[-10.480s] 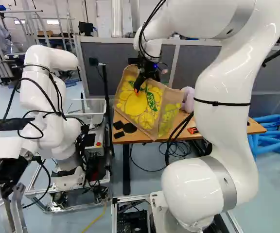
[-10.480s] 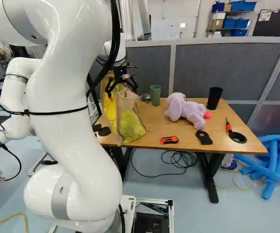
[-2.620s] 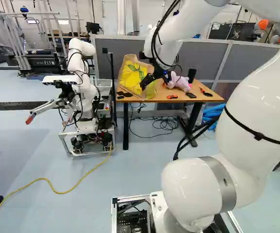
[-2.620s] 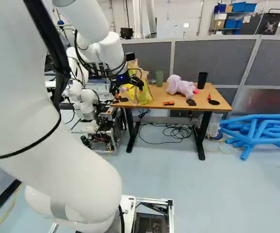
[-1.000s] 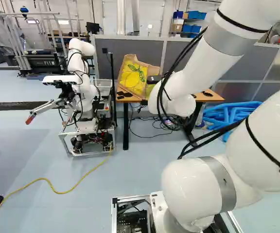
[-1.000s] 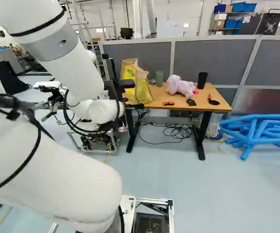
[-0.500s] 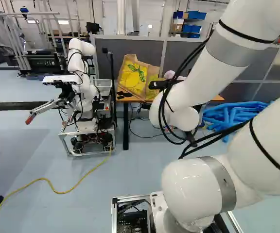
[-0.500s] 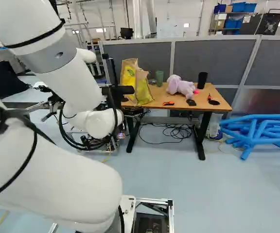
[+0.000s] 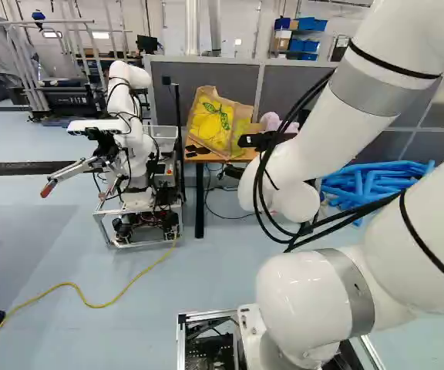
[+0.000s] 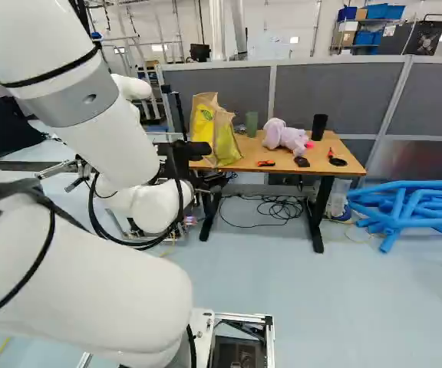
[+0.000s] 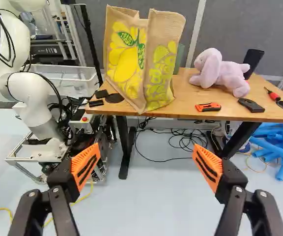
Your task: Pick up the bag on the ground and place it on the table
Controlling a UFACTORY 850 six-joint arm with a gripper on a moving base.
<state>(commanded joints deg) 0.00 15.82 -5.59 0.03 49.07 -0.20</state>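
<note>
And here's our bag (image 11: pixel 127 59), a burlap shopper with yellow fruit print, up on the wooden surface (image 11: pixel 183 93) at its left end, base close by the near edge. We have the gripper (image 11: pixel 147 152) wide open, nothing between the orange pads (image 11: pixel 86 164), and clear space between us and the bag.

So here's the line that matters: the bag lies ahead of the gripper, beyond the fingertips and a touch to the left of dead centre. Its long axis runs up and down, roughly upright, mouth at the top, a printed face turned our way. The green cup (image 10: pixel 252 123) sits just behind it on the right; the plush toy (image 11: pixel 225 73) is farther right, well apart, with the orange cutter (image 11: pixel 208 106) nearer to us. Off to the left stands another robot (image 9: pixel 129 154), beside the surface.

For our money the placing looks done, so the next call is to back straight away toward us, or simply hold off. Pushing forward is the danger: a finger could nudge those soft sides, and with the near edge so close, the bag might slump or tip over.
</note>
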